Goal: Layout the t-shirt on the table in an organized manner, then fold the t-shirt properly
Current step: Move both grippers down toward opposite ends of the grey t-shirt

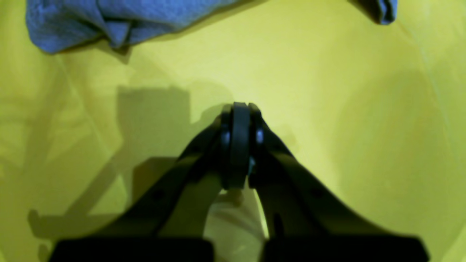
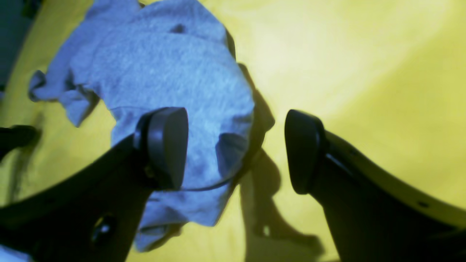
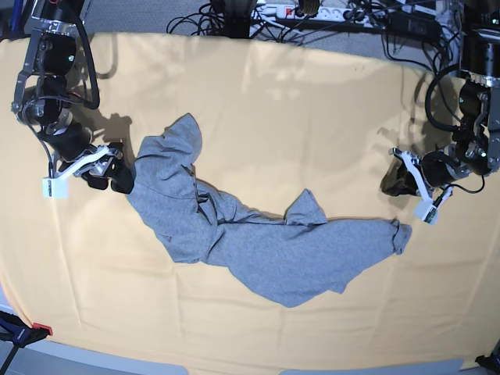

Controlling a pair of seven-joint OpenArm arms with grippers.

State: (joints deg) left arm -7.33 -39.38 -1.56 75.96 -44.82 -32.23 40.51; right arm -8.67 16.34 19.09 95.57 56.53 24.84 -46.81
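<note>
The heather-grey t-shirt (image 3: 258, 242) lies crumpled on the yellow-orange table (image 3: 273, 101), stretched in a band from upper left to right; no lettering shows. My right gripper (image 3: 121, 178) is open at the shirt's left edge. In the right wrist view the right gripper (image 2: 233, 149) is open, with one finger (image 2: 164, 145) over the shirt (image 2: 164, 72) and the other over bare cloth. My left gripper (image 3: 394, 183) is above the shirt's right end, apart from it. In the left wrist view the left gripper (image 1: 240, 109) is shut and empty over bare cloth, with shirt parts (image 1: 91, 22) beyond it.
Cables and a power strip (image 3: 305, 12) run along the table's back edge. A red and black clamp (image 3: 23, 332) sits at the front left corner. The table's front edge runs along the bottom of the base view.
</note>
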